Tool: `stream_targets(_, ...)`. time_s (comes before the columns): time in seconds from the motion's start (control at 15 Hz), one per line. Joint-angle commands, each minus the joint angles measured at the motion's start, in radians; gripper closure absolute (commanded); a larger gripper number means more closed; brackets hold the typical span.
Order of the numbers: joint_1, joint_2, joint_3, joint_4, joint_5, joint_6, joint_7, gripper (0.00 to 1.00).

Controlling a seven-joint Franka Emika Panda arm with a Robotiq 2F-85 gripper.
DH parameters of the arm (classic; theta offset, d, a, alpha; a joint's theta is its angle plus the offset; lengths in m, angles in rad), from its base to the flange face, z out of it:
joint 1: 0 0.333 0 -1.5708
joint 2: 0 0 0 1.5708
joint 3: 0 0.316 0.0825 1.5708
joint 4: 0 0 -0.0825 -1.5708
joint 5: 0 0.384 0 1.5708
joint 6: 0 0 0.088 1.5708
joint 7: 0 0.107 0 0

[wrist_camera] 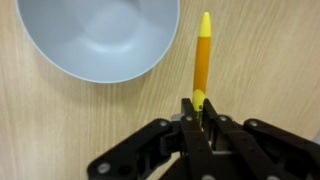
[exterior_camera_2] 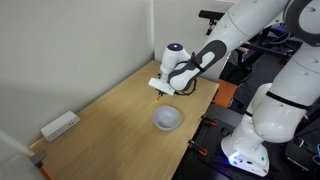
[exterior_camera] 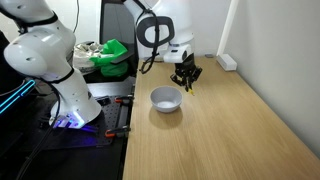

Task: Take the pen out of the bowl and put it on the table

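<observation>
The pen (wrist_camera: 202, 60) is outside the bowl (wrist_camera: 98, 35), whose inside shows empty in the wrist view. The yellow shaft runs straight away from your gripper (wrist_camera: 198, 112): the pointed end is far from it and the near end is pinched between the fingertips. The fingers are closed tight on that near end and have nothing else in them. The bowl's rim sits just left of the shaft, apart from it, so bare table (wrist_camera: 270, 60) lies under the pen and to its right. In an exterior view the gripper (exterior_camera: 185, 78) hangs past the bowl (exterior_camera: 166, 99), on its far right side, above the tabletop (exterior_camera: 220, 130). The pen rides well clear of the wood. My read is that the carry away from the bowl, the lowering and release are left: move right, then come down, so the free end misses the rim
</observation>
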Motion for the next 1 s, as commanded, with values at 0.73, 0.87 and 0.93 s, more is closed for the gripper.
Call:
stream_targets(0.73,-0.144,0.327,-0.019,0.532,0.501,-0.329,-0.41,0.97)
stream_targets(0.87,-0.162,0.393,-0.019,0.602,0.521,-0.356,-0.409,0.97)
stream_targets(0.93,-0.169,0.426,-0.018,0.634,0.529,-0.359,-0.404,0.97)
